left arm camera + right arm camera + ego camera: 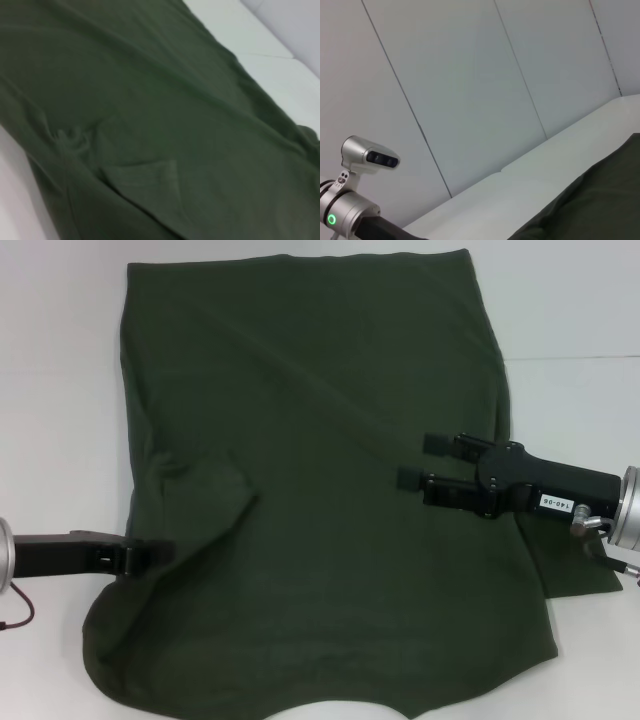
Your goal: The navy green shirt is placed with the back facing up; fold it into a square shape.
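White table point(60, 390) holds one navy green shirt point(320, 490), two end effectors.

Left claw point(165, 552) tips visible on shirt point(320, 490); hem cropped

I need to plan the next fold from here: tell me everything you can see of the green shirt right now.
The navy green shirt is dark olive, soft-looking fabric, lying mostly flat on the white table, plain side up with no print showing. Long creases run diagonally across it, and fabric is bunched near the left gripper, which sits at the shirt's left edge. The right gripper is over the right side, fingers open. A curved notch shows in the near edge, and a flap pokes out on the right beneath that arm.
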You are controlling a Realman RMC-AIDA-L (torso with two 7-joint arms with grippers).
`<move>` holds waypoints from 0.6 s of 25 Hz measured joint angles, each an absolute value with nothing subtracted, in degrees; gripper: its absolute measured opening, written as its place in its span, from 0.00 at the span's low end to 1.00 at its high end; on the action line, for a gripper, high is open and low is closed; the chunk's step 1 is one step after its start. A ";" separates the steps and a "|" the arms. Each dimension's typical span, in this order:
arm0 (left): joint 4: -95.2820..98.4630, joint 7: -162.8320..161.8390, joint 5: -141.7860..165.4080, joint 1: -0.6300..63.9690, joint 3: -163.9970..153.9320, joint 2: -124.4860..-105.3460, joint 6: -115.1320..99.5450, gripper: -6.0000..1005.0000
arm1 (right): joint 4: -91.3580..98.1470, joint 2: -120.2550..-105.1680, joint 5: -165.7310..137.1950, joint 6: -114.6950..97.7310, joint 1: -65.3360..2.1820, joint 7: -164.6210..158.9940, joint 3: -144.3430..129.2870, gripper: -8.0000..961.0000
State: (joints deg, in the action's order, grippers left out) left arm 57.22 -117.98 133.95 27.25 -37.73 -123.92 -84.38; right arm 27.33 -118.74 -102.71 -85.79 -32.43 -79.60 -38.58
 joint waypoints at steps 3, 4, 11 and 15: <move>55.63 -117.85 133.72 27.53 -38.50 -124.02 -84.39 0.04 | 27.33 -118.74 -102.79 -85.78 -32.43 -79.56 -38.58 0.95; 54.87 -117.75 133.71 27.62 -39.05 -124.08 -84.26 0.04 | 27.34 -118.74 -102.80 -85.79 -32.43 -79.54 -38.58 0.95; 52.45 -117.04 133.53 28.18 -42.49 -124.19 -84.43 0.06 | 27.34 -118.74 -102.83 -85.78 -32.44 -79.38 -38.58 0.95; 52.42 -117.08 133.36 28.42 -43.49 -124.23 -84.75 0.07 | 27.36 -118.74 -102.83 -85.78 -32.49 -79.36 -38.59 0.95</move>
